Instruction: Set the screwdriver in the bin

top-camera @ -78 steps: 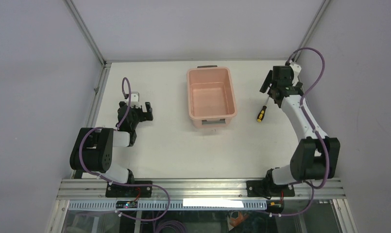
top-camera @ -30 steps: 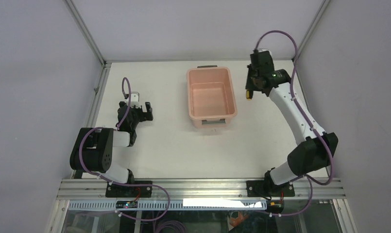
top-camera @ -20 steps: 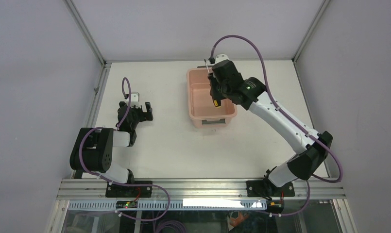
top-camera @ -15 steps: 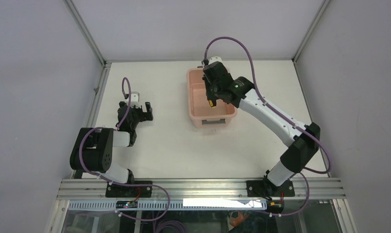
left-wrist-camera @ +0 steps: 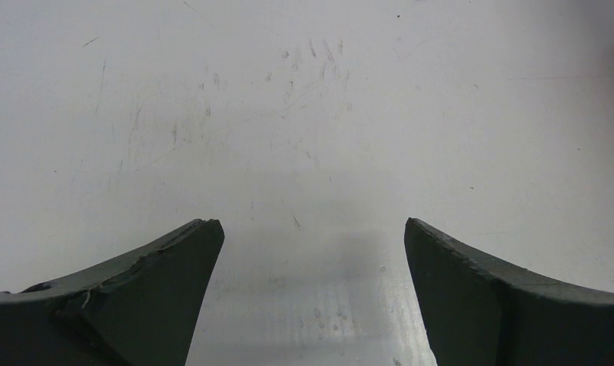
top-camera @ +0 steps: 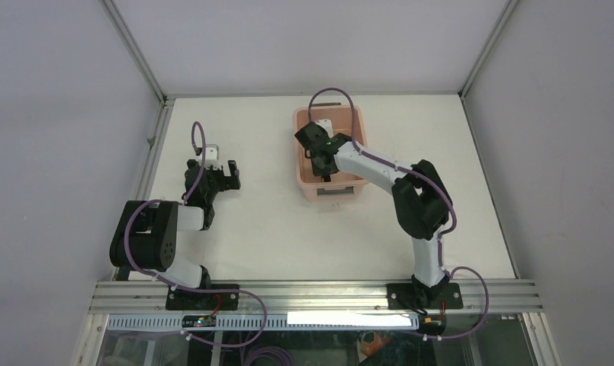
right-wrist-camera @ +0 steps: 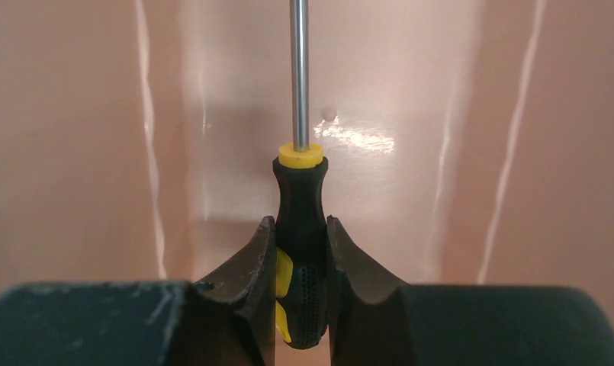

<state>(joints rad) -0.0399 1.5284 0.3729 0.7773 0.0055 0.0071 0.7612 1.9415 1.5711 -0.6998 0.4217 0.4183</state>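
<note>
The screwdriver [right-wrist-camera: 300, 191] has a black and yellow handle and a thin metal shaft. My right gripper [right-wrist-camera: 300, 226] is shut on the handle, and the shaft points away toward the pink inside wall of the bin [right-wrist-camera: 82, 152]. From above, the right gripper [top-camera: 316, 155] reaches down inside the salmon-pink bin [top-camera: 310, 187] near its left side. There the gripper hides the screwdriver. My left gripper [top-camera: 224, 177] rests open over the table on the left. Nothing lies between its fingers [left-wrist-camera: 174, 259].
The bin has a grey handle [top-camera: 333, 193] on its near short end. The right arm's purple cable [top-camera: 330, 93] loops over the bin's far rim. Metal rails [top-camera: 147, 152] edge the white table.
The right arm has swung left from beside the bin, over its rim and down inside, with the screwdriver in its grip. The left arm has not moved.
</note>
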